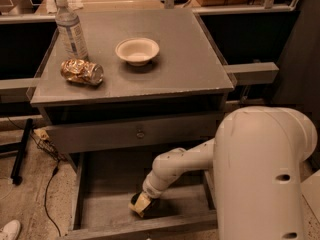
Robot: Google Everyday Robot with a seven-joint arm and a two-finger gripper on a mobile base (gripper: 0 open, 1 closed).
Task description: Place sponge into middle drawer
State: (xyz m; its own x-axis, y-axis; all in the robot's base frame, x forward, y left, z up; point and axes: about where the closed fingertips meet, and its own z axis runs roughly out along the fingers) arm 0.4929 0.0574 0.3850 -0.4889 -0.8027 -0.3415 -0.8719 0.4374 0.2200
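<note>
The middle drawer point(107, 196) is pulled open below the cabinet top, a wide shallow grey box with a bare floor. My white arm reaches down into it from the right. The gripper point(146, 198) is at the arm's tip, low over the drawer floor near its front wall, in plain view beyond the wrist. The gripper's pale yellow fingers sit right at the arm's end, on or just above the floor. Whether the gripper holds the sponge I cannot tell.
On the grey cabinet top stand a water bottle point(70, 30), a crushed can point(81, 71) and a white bowl point(137, 50). The upper drawer front with its round knob point(140, 133) is closed. A cable point(49, 186) and a shoe point(8, 230) lie on the floor at left.
</note>
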